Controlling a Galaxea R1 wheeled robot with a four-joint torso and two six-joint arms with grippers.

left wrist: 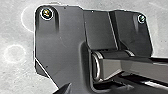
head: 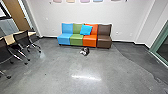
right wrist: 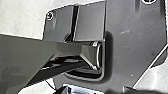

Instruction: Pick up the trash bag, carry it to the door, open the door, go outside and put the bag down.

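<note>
Upper centre, I see smooth, blocky seats and a squarish cushion beyond glossy floor. I can't tell if either arm's jaws are open.

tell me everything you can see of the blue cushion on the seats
The cushion is bright blue, roughly square and plain, with no pattern to be made out. It looks soft, perhaps fabric, though the material is hard to be sure of. It sits propped up and slightly askew where the green seat and the orange seat meet, covering part of both backs. It appears to lean on those backs, its lower edge near the seat tops.
</note>
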